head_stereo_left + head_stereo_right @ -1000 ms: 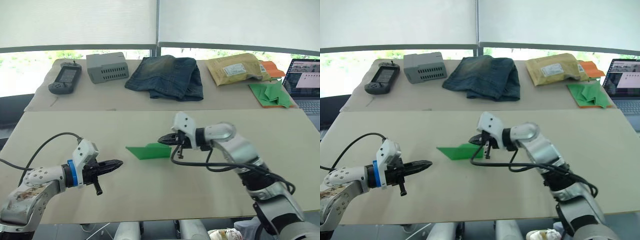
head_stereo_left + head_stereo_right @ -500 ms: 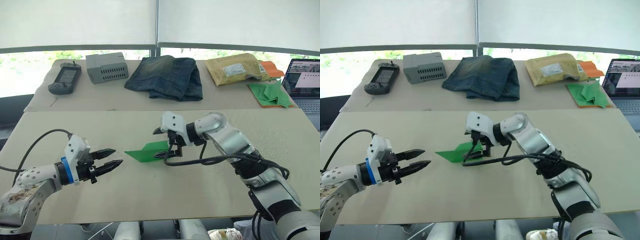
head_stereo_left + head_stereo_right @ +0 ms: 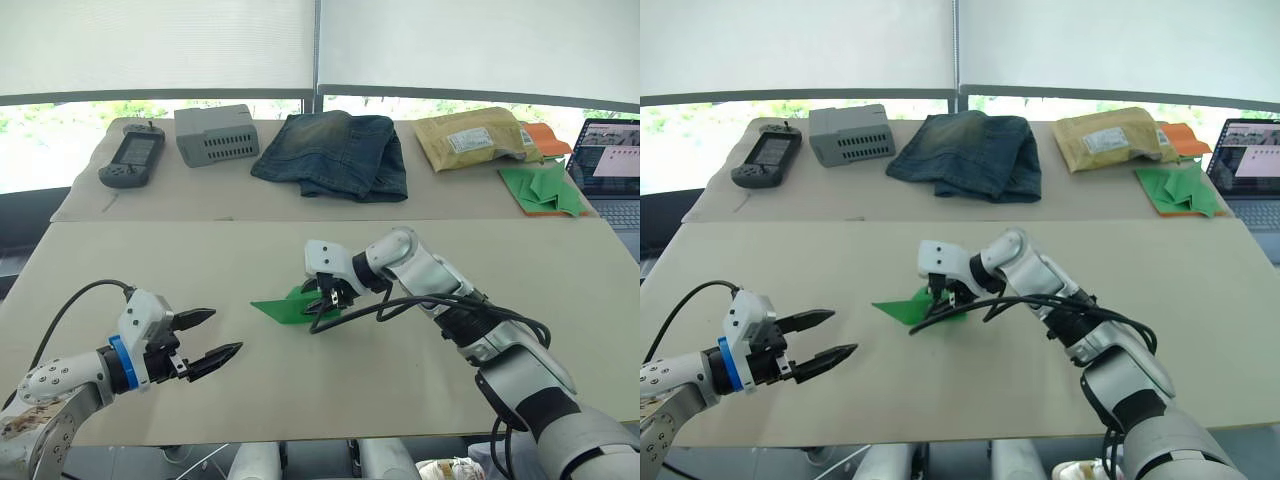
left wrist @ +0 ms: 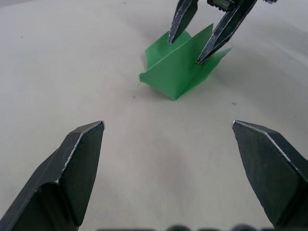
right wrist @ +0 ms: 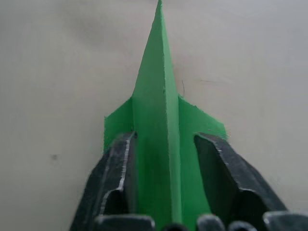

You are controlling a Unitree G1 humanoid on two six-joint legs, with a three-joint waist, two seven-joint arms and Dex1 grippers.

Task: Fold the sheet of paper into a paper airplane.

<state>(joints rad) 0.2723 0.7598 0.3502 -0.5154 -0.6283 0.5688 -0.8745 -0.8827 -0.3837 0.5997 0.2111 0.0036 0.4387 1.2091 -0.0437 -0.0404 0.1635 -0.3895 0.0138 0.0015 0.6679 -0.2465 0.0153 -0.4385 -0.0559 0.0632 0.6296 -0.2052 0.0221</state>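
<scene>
While the thin, creased green paper airplane point(image 3: 296, 305) lies at the frame's centre on the matte beige table point(image 3: 120, 270), the right gripper point(image 3: 322, 296) straddles its raised fold, fingers parted; the left gripper point(image 3: 205, 335) gapes empty at lower left.

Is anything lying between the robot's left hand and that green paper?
No, only bare table lies between the left hand and the sheet of paper, as the left wrist view shows.

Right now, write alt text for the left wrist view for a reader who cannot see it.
A folded bright green paper airplane stands on a beige table, one flap raised between the open black fingertips of the right gripper reaching down from above. In front, the left gripper is spread wide, well short of the paper.
</scene>
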